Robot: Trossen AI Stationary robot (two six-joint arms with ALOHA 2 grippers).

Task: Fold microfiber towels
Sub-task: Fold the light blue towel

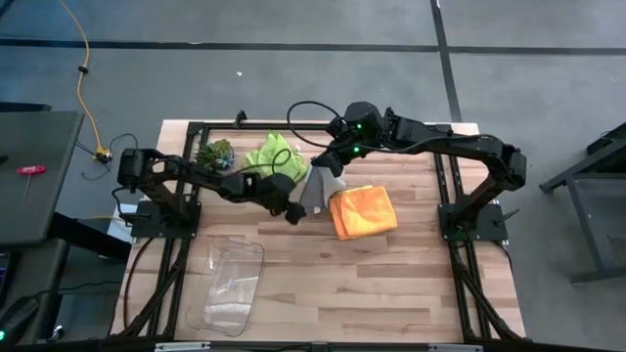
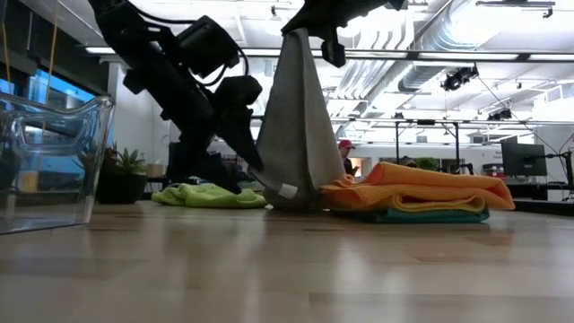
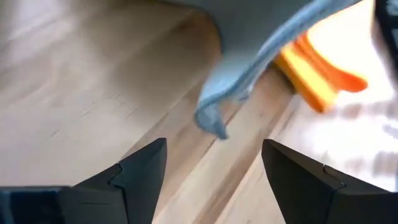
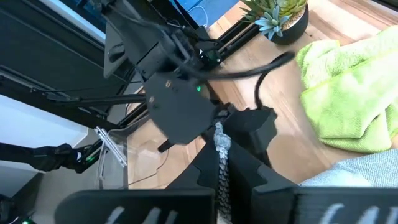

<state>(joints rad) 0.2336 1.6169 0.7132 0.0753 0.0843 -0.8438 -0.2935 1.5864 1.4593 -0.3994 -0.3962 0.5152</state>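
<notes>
A grey towel [image 2: 299, 117] hangs in a tall cone from my right gripper [image 2: 314, 27], which is shut on its top above the middle of the table. My left gripper [image 3: 214, 162] stands open, low over the table. The towel's lower corner [image 3: 213, 119] is just ahead of its fingers and I see no touch. To the right, an orange towel [image 1: 362, 210] lies folded on a yellow one and a teal one [image 2: 421, 216]. A lime green towel [image 1: 274, 156] lies crumpled on the table behind. My right gripper pinches a bunched bit of the grey towel's top [image 4: 219, 142] between its two fingers, coming from above and slanting down. The towel hangs below the fingers, spreading out downward. Its lower end [image 2: 289, 194] rests on the table beside the orange stack.
A small spiky plant in a pot [image 1: 215, 154] stands at the far left by the lime towel. A clear plastic bin [image 1: 230, 284] sits near the front left. Bare wood [image 1: 391, 284] stretches across the near right of the table.
</notes>
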